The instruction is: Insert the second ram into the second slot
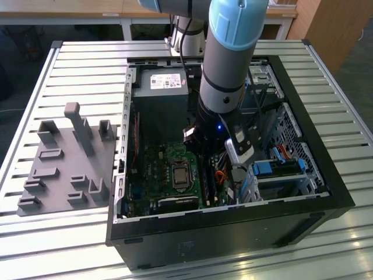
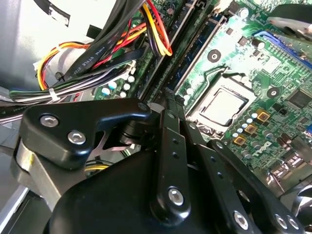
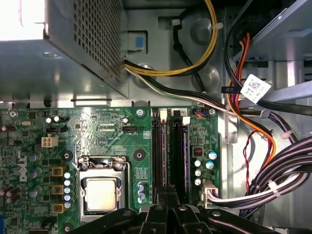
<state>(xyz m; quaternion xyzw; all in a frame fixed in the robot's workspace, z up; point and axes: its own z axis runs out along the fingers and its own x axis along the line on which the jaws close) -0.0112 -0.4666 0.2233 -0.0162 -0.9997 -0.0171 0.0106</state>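
Observation:
Inside the open computer case (image 1: 326, 192), my gripper (image 1: 211, 158) hangs low over the green motherboard (image 3: 112, 136). In both wrist views its black fingers (image 2: 168, 105) are drawn together, tips over one end of the two long memory slots (image 3: 169, 151). A thin bluish board edge, the second ram (image 3: 185, 146), stands in the slot on the processor side. The other slot (image 3: 159, 151) lies beside it, towards the cables. I cannot see whether the fingertips (image 3: 168, 210) touch the stick.
Bundles of black, orange and yellow cables (image 3: 253, 146) run close beside the slots. The grey power supply (image 1: 160, 87) sits at the case's far end, and blue drive-bay latches (image 1: 262, 169) at the exterior view's right. A grey parts fixture (image 1: 64, 163) lies outside the case.

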